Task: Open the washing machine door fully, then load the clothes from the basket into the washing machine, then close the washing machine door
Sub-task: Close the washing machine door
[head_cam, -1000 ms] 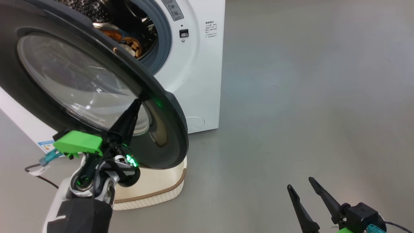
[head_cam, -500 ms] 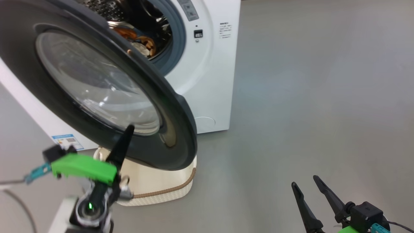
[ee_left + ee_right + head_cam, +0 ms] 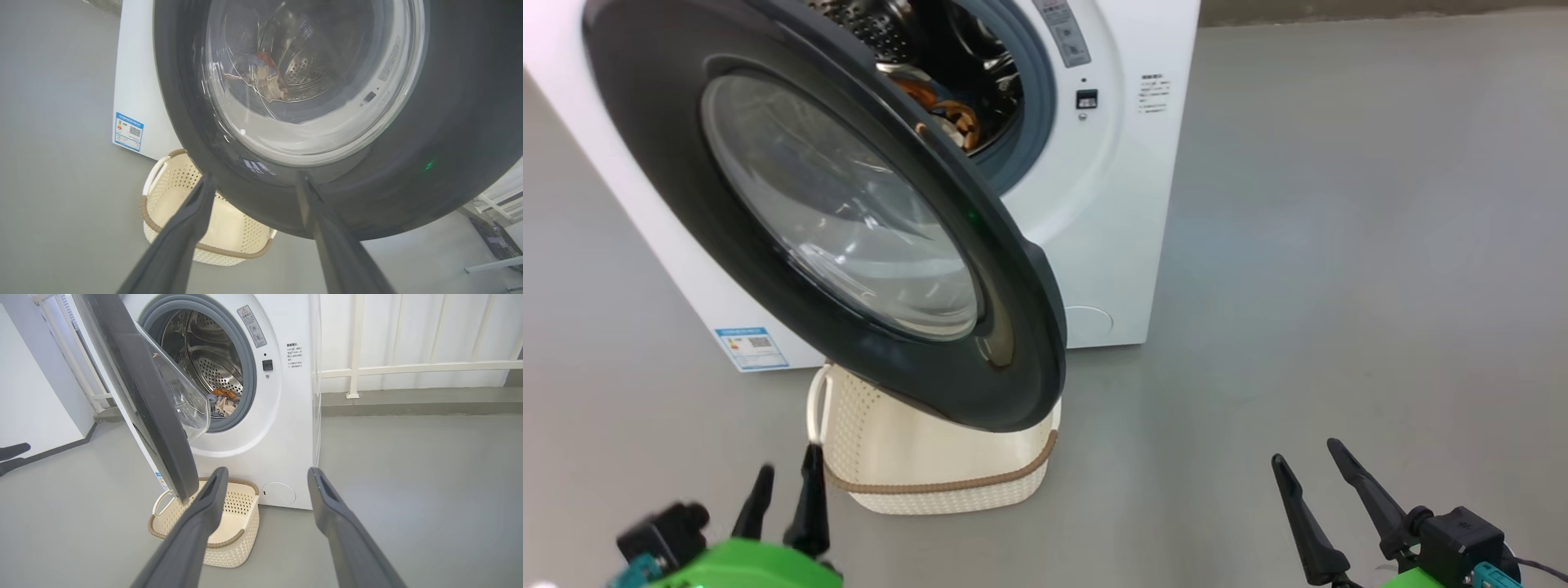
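Two pincers stand spread wide, each holding nothing. The left pincer (image 3: 786, 492) hangs low just beside the basket (image 3: 931, 469), its fingers pointing toward the lower rim of the washing machine door (image 3: 849, 212), apart from it. The right pincer (image 3: 1307, 455) hovers over the grey floor (image 3: 1339, 245), well apart from the washing machine (image 3: 1111, 220). The door stands partly open, overhanging the basket on the floor. The clothes (image 3: 222, 402) lie inside the drum (image 3: 204, 355).

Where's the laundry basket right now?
In the head view the basket sits on the floor at lower centre-left, directly under the open washing machine door, in front of the washing machine.
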`<state>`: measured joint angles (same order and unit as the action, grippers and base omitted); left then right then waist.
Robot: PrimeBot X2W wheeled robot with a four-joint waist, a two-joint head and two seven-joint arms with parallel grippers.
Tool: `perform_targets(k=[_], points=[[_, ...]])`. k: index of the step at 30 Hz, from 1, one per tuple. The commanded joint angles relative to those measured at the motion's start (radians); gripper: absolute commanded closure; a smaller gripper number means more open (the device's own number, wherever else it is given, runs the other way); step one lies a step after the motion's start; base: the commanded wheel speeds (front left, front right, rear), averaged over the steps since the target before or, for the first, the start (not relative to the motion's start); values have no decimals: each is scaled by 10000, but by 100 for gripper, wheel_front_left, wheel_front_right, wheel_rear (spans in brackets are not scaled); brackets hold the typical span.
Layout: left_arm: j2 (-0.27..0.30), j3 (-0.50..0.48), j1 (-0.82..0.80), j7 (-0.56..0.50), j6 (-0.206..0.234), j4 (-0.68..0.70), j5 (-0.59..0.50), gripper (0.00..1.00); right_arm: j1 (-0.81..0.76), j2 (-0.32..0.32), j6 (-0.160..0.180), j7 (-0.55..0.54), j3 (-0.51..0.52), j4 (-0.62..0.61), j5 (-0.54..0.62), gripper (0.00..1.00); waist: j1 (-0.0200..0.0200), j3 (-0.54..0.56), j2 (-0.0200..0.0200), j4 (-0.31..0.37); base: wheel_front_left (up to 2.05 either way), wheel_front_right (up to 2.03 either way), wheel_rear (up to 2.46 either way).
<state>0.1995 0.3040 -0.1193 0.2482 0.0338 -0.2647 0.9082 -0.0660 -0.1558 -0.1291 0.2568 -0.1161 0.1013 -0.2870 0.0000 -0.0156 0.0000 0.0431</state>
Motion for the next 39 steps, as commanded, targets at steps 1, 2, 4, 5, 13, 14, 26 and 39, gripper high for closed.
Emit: perform_targets(k=[1, 2, 4, 5, 13, 14, 26, 39], points=[[137, -474, 19, 118, 259, 271, -660, 0, -31, -62, -16, 49, -183, -299, 110, 0, 0, 63, 0, -147, 0, 0, 0], [52, -668, 181, 125, 378, 381, -1123, 0, -34, -58, -16, 49, -173, -304, 113, 0, 0, 71, 0, -182, 0, 0, 0], [-206, -1101, 557, 129, 592, 585, -1998, 0, -52, -51, -16, 49, -121, -311, 115, 0, 0, 114, 0, -281, 0, 0, 0], [-325, -1286, 750, 130, 649, 694, -2433, 0, -59, -48, -16, 49, -110, -313, 117, 0, 0, 132, 0, -313, 0, 0, 0], [-1078, -2421, 1767, 133, 474, 1269, -4575, 0, -93, -18, -16, 49, -38, -339, 125, 0, 0, 218, 0, -505, 0, 0, 0], [-1156, -2533, 1858, 134, 468, 1309, -4766, 0, -97, -10, -16, 49, -33, -339, 128, 0, 0, 220, 0, -523, 0, 0, 0], [-1481, -3184, 2208, 135, 133, 1383, -5765, 0, -101, 109, -16, 49, 23, -318, 100, 0, 0, 252, 0, -639, 0, 0, 0], [-1491, -3088, 2361, 135, 239, 1454, -5606, 0, 179, 30, -16, 49, 85, -80, 115, 0, 0, 284, 0, -633, 0, 0, 0]])
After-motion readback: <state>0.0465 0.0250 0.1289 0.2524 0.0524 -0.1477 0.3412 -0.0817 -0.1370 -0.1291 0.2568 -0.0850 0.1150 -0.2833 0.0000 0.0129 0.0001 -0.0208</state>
